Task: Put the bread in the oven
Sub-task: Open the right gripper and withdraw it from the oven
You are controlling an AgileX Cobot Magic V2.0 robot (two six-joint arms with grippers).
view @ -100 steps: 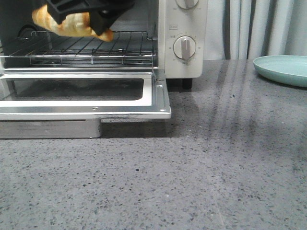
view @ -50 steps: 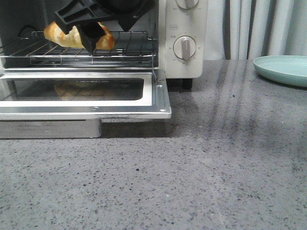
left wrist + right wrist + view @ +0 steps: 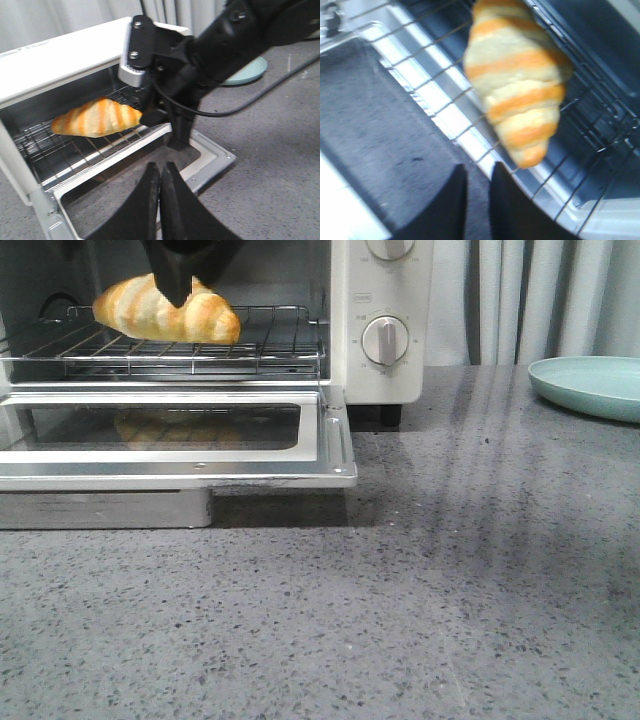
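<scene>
The bread, a golden croissant roll with cream stripes, lies on the wire rack inside the cream-white oven, whose door is folded down. It also shows in the left wrist view and the right wrist view. My right gripper is just above the bread's near side, its jaws slightly apart and empty; it also shows from the front and from the left wrist. My left gripper is shut and empty, hovering in front of the open door.
A pale teal plate sits on the grey speckled counter at the far right, also seen from the left wrist. Round dials are on the oven's right panel. Curtains hang behind.
My right gripper lowered the bread onto the rack, let go of it and has risen almost out of the front view. The bread stays on the rack.
</scene>
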